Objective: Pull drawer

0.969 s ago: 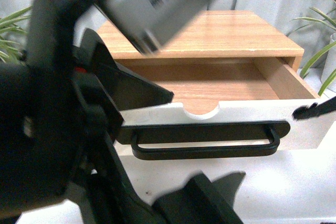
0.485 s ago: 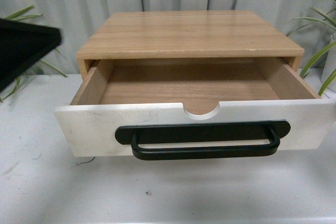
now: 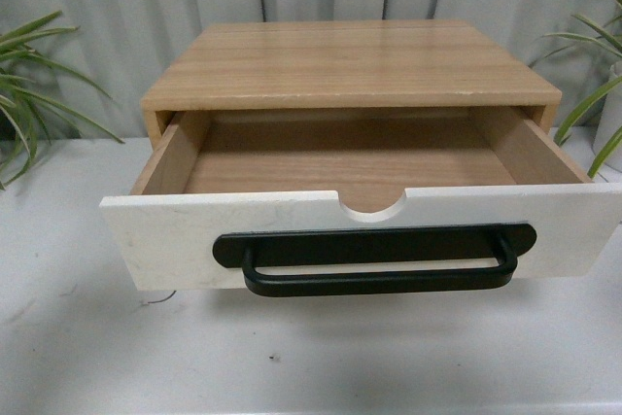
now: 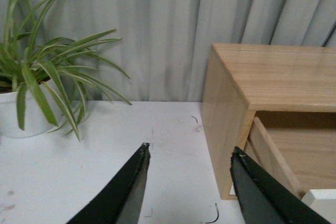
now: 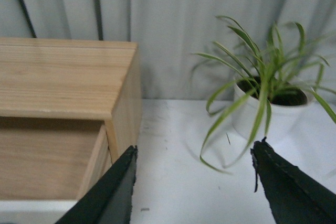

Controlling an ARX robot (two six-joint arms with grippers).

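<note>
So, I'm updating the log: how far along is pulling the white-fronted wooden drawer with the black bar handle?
Done: the white-fronted wooden drawer stands well out of the light wood cabinet, its bare floor showing. In hand: nothing; the left gripper and right gripper are open, neither touching the black bar handle. Left: seemingly nothing, unless fuller extension is wanted.

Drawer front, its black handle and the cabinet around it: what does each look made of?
Drawer front: probably painted wood, matte white with faint scuffs; its sides are bare light wood. Handle: smooth and black with a slight sheen; it could be metal or plastic, and the look does not settle which. Cabinet: light wood or wood-look board, with straight grain lines across the top and a satin finish.
</note>
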